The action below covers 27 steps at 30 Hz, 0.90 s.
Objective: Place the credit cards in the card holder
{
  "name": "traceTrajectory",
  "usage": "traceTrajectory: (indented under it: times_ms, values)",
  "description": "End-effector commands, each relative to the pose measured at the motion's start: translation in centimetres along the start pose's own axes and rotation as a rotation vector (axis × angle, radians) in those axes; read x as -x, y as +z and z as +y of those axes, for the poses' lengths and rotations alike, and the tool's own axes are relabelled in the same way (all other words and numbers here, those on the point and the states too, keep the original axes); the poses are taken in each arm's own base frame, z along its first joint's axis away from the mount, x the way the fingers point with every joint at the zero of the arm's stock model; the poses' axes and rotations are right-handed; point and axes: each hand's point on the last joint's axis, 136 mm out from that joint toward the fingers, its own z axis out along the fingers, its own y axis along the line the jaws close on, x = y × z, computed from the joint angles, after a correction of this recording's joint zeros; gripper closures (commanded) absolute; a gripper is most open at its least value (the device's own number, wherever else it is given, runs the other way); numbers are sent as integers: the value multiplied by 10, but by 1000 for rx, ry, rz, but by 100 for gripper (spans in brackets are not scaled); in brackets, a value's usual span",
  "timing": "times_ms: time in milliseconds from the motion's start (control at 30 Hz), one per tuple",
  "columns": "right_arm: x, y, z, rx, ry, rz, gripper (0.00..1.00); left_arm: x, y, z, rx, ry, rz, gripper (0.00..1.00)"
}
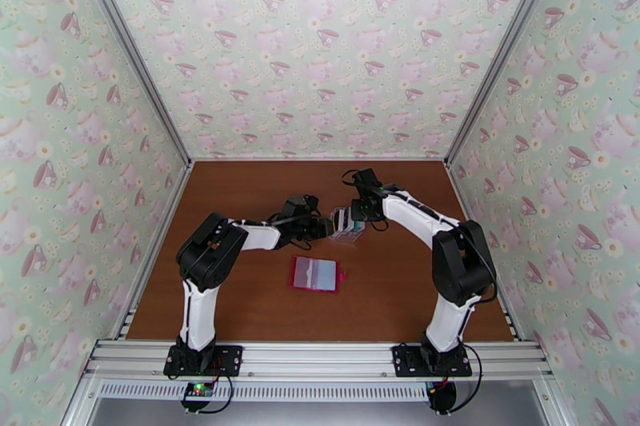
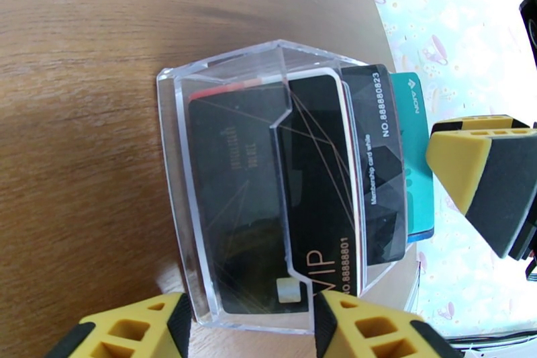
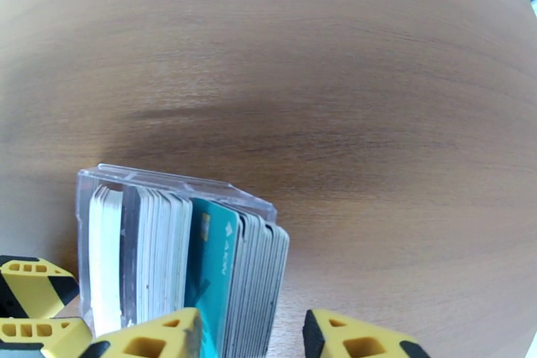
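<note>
Cards [image 2: 322, 185] stand packed in the clear rack [image 2: 171, 151] mid-table, its sides clamped by my left gripper [image 2: 252, 299]; the red wallet [image 1: 316, 274] lies open nearer me. My right gripper [image 3: 252, 316] is spread astride the raised teal card [image 3: 215, 252] and the cards beside it.

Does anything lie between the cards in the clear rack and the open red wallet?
Nothing visible: only bare wooden table separates the credit cards in their clear rack from the card holder.

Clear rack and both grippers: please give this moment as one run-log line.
left gripper: holds clear rack | right gripper: open, at the cards | wallet: open on table
</note>
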Motion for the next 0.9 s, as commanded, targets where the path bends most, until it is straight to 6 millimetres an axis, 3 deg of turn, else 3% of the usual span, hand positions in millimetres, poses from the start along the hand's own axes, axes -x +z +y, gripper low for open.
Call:
traceTrajectory:
  times_ms: [0,367,867]
  values:
    - [-6,-6,6,8,-25,2,51,-20,5,19,33,-42,50,47]
    - [-25,-1,-10,-89,-39,34,52,-24,7,16,31,-42,54,47]
    - [-6,-19,-24,-171,-45,-20,60,-24,5,16,39,-38,47,47]
